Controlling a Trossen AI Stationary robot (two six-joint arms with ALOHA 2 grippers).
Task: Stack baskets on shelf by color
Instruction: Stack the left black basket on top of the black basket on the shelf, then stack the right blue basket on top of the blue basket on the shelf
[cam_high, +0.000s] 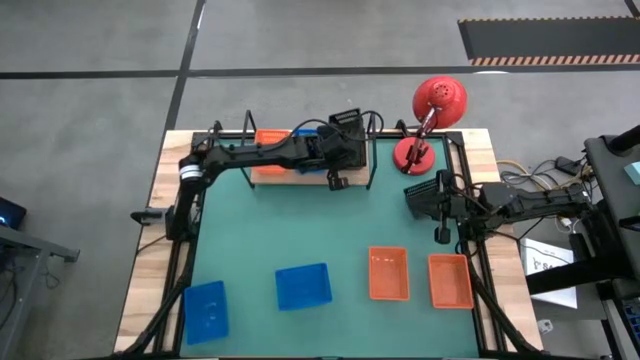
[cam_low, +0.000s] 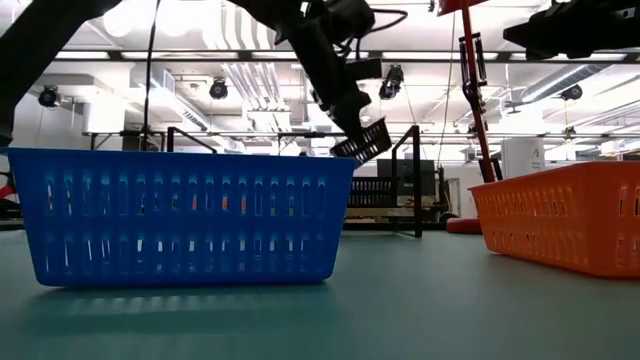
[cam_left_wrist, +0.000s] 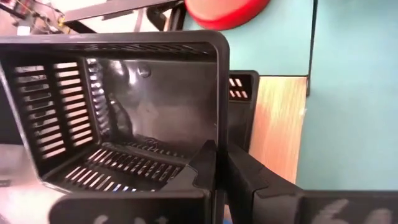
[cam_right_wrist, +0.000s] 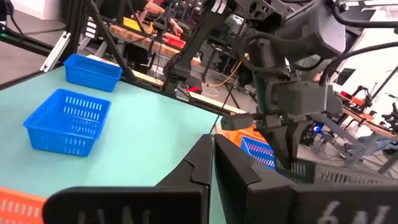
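My left gripper (cam_high: 345, 150) reaches over the wooden shelf (cam_high: 300, 176) at the table's far side, shut on a black basket (cam_left_wrist: 124, 106) that hangs tilted in the air (cam_low: 362, 140). A second black basket (cam_left_wrist: 244, 93) stands just behind it on the shelf. An orange basket (cam_high: 271, 140) sits at the shelf's left end, with a blue basket (cam_right_wrist: 256, 149) beside it. Two blue baskets (cam_high: 205, 310) (cam_high: 302, 286) and two orange baskets (cam_high: 388, 272) (cam_high: 450, 280) rest on the green mat near the front edge. My right gripper (cam_right_wrist: 213, 155) waits shut at the right side, holding nothing. My left gripper pinches one wall of the black basket at its rim (cam_left_wrist: 219, 134), one finger inside (cam_left_wrist: 202, 168) and one outside (cam_left_wrist: 249, 177). The fingers slant downward from the table's left. The basket is clear of the shelf, tilted, its open side facing back toward the wrist.
A red desk lamp (cam_high: 432, 115) stands at the far right, its base (cam_left_wrist: 227, 12) close beyond the shelf's right wire upright (cam_high: 372, 150). The middle of the green mat (cam_high: 320, 225) lies bare between the shelf and the front baskets.
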